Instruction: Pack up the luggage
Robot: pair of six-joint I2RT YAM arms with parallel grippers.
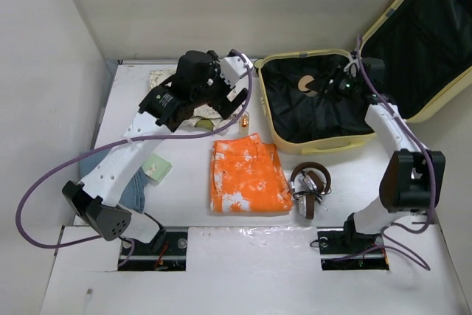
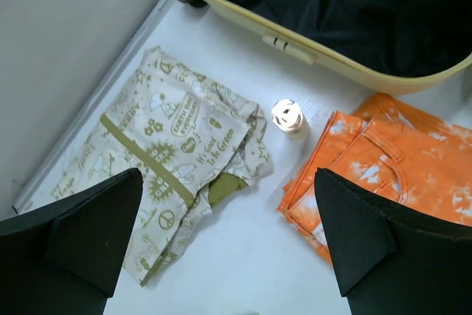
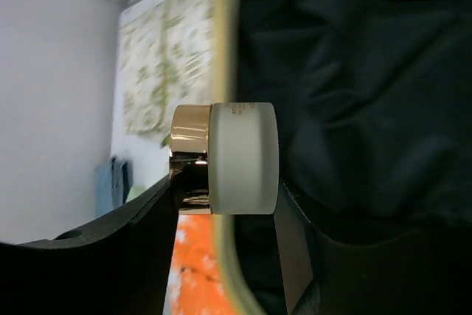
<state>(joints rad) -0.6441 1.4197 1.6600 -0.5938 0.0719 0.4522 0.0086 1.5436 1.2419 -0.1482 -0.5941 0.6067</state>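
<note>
The luggage (image 1: 313,144) lies open at 2 o'clock on the surface (image 1: 192,182). The right pincer (image 3: 227,198) clamps a gold-capped jar (image 3: 228,158) over the black lining. The left pincer (image 2: 227,182) stands wide and empty. Risk: the smooth round jar may slip from the grip, or roll across the slack lining on release.

We read this as a robotics lab test cell. Evidence: white table (image 1: 188,182) boxed in by plain white panels (image 1: 221,5) at back & sides; left arm (image 1: 118,167) & right arm (image 1: 387,130) bolted at near edge in cut-out slots (image 1: 151,250), w/ purple cables (image 1: 22,212) looping loose. Travel items laid out apart like props: pale yellow suitcase (image 1: 310,145), orange tie-dye shorts (image 1: 247,175), headphones (image 1: 310,186), printed cloth (image 2: 169,153).
</note>
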